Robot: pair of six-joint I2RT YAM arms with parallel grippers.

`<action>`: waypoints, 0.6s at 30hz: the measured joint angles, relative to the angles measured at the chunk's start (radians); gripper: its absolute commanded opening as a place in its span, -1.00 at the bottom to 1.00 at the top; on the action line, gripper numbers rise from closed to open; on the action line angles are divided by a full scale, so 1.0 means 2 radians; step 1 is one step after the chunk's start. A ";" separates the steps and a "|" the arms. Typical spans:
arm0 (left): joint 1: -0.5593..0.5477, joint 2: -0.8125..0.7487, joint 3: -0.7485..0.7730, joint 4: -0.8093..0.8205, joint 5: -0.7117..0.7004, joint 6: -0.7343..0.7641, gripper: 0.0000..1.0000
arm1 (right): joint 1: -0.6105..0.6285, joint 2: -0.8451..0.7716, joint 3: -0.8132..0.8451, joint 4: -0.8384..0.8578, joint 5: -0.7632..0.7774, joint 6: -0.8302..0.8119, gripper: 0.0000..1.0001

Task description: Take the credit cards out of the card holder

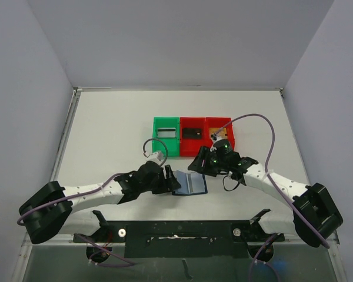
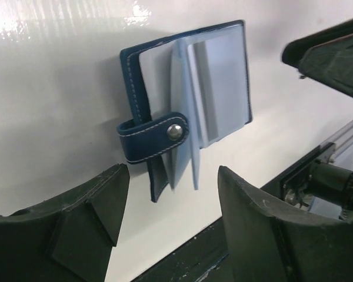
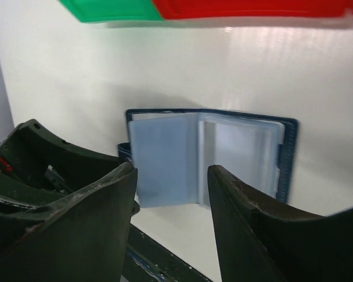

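Observation:
The card holder (image 1: 190, 184) lies open on the white table, a navy-blue wallet with pale blue sleeves (image 2: 215, 82) and a snap strap (image 2: 156, 136). A pale card shows in its sleeves (image 3: 165, 158). A silver-grey card (image 1: 166, 132) lies in the green bin (image 1: 165, 148). A black card (image 1: 192, 133) lies in the middle red bin (image 1: 193, 147). A gold-tan card (image 1: 215, 137) peeks out in the right red bin (image 1: 228, 124), partly hidden by my right arm. My left gripper (image 1: 168, 178) (image 2: 173, 217) is open and empty at the holder's left edge. My right gripper (image 1: 202, 162) (image 3: 170, 205) is open and empty just behind the holder.
The three bins stand in a row behind the holder, close to my right wrist. A black rail (image 1: 182, 229) runs along the table's near edge, just in front of the holder. Grey walls close in the left, right and back sides.

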 measured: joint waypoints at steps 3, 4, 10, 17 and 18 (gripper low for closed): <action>0.000 0.029 0.009 -0.002 -0.001 0.001 0.00 | -0.015 -0.013 -0.023 -0.012 0.006 0.003 0.04; 0.000 0.039 0.015 -0.005 -0.002 0.002 -0.12 | -0.020 -0.018 -0.032 -0.016 0.006 0.003 0.03; -0.001 0.086 0.069 -0.035 -0.008 0.021 -0.72 | -0.035 -0.040 -0.059 -0.030 0.002 0.005 -0.01; -0.003 0.097 0.080 -0.042 -0.011 0.032 -1.00 | -0.037 -0.045 -0.063 -0.032 -0.008 0.005 -0.03; -0.003 0.097 0.080 -0.044 -0.011 0.032 -1.00 | -0.037 -0.045 -0.063 -0.035 -0.008 0.005 -0.01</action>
